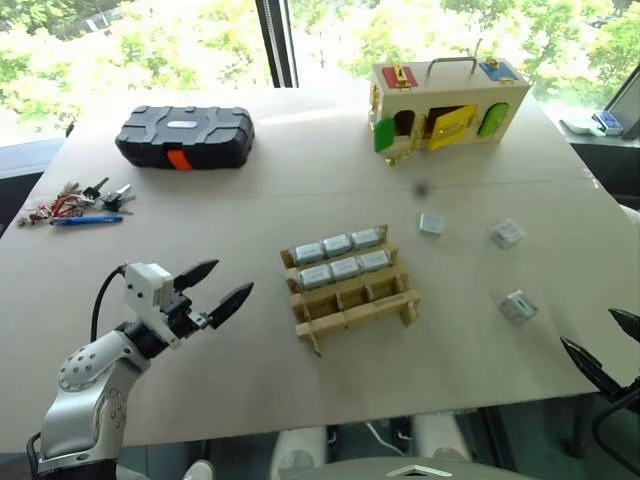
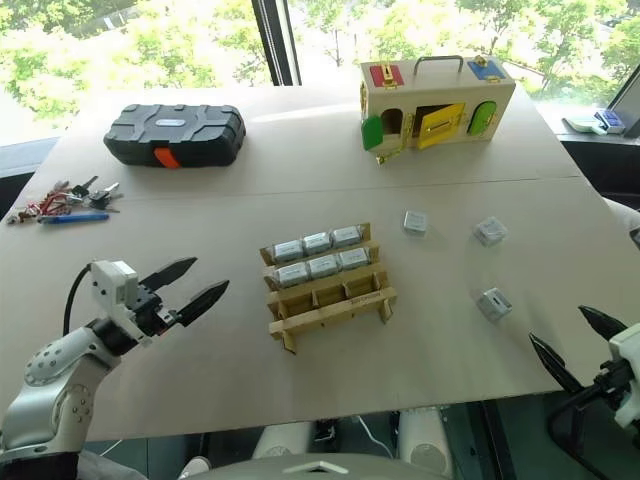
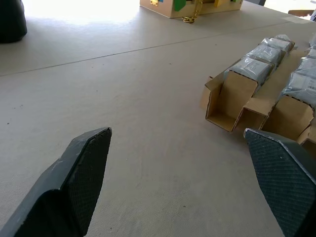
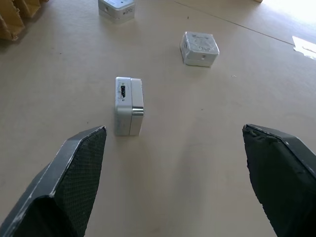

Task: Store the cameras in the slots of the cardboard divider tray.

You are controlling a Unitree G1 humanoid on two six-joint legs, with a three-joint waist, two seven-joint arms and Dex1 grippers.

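The cardboard divider tray [image 1: 355,312] sits mid-table. Its two far rows hold several silver-grey cameras [image 1: 338,245]; the near row's slots stand empty. Three loose cameras lie to its right: one [image 1: 431,223] closest to the tray, one [image 1: 508,233] further right, and one [image 1: 518,306] on its side nearer me. My left gripper [image 1: 232,278] hovers open left of the tray, pointing at it, with nothing between its fingers [image 3: 84,173]. My right gripper [image 1: 588,328] is open at the table's near right edge, facing the nearest loose camera [image 4: 128,105].
A black case [image 1: 184,135] lies at the far left. A pale wooden box with coloured doors [image 1: 448,100] stands at the far right. Keys and a blue pen [image 1: 75,203] lie at the left edge. The table's front edge runs by the right gripper and well below the left one.
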